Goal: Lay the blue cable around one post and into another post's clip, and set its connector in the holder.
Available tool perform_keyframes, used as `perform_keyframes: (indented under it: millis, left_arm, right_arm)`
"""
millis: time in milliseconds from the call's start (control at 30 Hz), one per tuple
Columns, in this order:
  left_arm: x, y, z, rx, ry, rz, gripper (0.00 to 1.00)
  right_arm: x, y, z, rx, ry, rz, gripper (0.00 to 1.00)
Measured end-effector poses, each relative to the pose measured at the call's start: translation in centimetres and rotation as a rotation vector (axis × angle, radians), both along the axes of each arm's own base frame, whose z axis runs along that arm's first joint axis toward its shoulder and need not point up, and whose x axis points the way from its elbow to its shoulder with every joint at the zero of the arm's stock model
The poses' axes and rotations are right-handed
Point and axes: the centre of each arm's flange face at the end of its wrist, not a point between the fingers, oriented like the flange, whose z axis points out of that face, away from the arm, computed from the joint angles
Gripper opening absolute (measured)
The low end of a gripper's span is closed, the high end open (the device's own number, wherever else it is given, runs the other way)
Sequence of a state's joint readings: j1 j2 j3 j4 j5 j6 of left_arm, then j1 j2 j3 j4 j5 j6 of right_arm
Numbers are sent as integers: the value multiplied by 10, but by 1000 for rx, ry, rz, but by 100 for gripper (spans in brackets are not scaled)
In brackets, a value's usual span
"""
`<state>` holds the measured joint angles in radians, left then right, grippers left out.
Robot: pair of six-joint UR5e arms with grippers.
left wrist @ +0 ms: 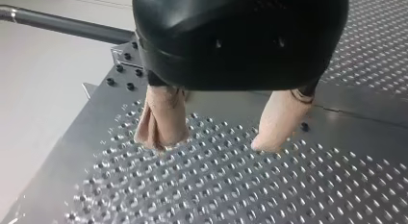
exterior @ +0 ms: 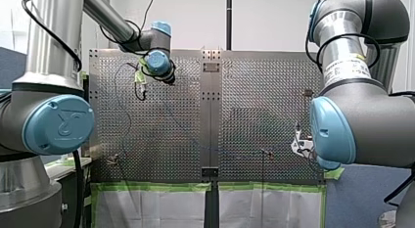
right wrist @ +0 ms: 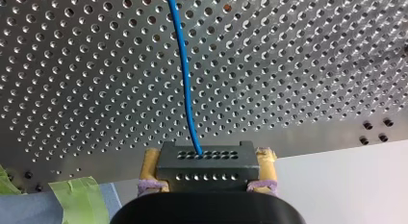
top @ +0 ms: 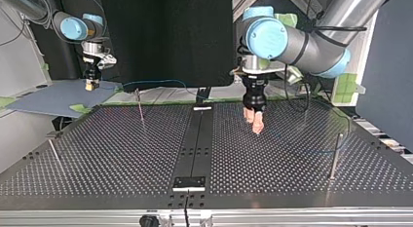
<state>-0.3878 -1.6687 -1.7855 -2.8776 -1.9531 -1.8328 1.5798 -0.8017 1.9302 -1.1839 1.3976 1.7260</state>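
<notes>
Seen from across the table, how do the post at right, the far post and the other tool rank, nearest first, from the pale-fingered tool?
From my left tool, top view:
1. Post at the view's right.
2. Far post, left of centre.
3. My right tool, far left, off the table.

Top view: one post [top: 140, 106] stands near the perforated table's [top: 122, 154] far edge, another [top: 53, 151] by its left edge, a third [top: 334, 156] by its right; the connector [right wrist: 201, 162] hangs beyond the far left corner

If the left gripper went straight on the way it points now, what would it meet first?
The perforated table: the left gripper points down at it, fingers open with nothing between them. The tips look nearly on it, though depth is unclear.
</notes>
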Motion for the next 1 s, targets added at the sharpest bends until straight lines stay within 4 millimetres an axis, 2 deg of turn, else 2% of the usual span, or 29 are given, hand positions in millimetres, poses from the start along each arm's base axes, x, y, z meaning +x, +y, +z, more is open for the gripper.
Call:
perform_keyframes:
  millis: [333, 433, 667, 1000]
  left_arm:
    - [14, -49, 2, -119, -74, -18, 100]
    - [15, -67, -4, -155, -85, -53, 100]
    - [7, -112, -32, -228, -77, -172, 100]
    - [-12, -158, -77, -261, -68, -204, 100]
  right_arm:
    - [0, 0, 0, 3, 1, 0, 0]
    - [0, 0, -1, 3, 4, 0, 0]
    - [1, 1, 0, 3, 7, 1, 0]
    - [-1, 0, 0, 3, 8, -1, 0]
